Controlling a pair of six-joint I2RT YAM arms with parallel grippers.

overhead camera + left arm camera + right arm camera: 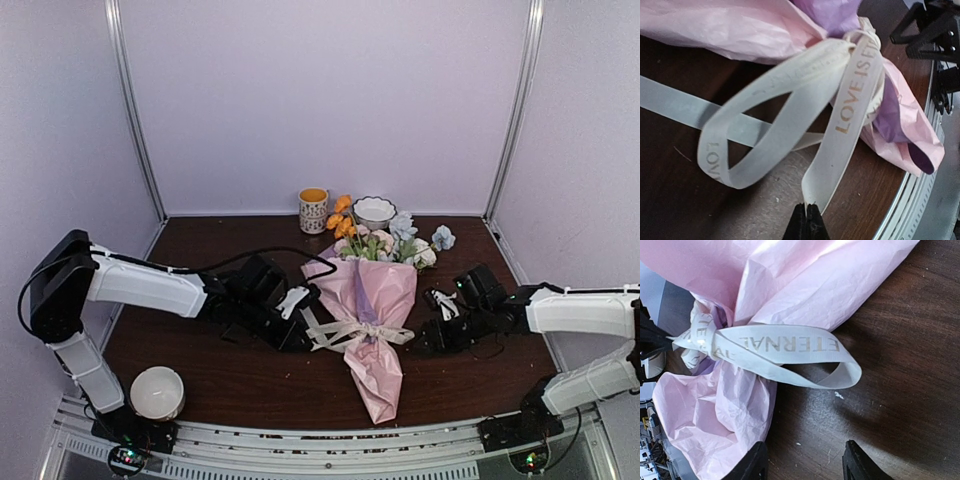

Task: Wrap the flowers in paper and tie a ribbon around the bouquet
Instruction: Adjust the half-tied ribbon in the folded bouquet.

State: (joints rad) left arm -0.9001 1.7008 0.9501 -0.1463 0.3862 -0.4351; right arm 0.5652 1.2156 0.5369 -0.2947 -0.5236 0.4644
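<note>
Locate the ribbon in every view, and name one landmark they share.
Top external: centre, ribbon tied round the paper.
Left wrist: loops fill the middle; tail pinched by the left gripper at the bottom.
Right wrist: one loop across the middle.
Shared landmark: the pink paper, in all three.

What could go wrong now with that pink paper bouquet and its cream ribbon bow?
The left gripper is shut on one strand of the flat cream lettered ribbon; a hard pull might loosen the knot or drag the pink paper-wrapped bouquet across the dark table. The right gripper is open and holds nothing, so nothing steadies the bouquet. The thin paper might also tear where the ribbon cinches it.
</note>
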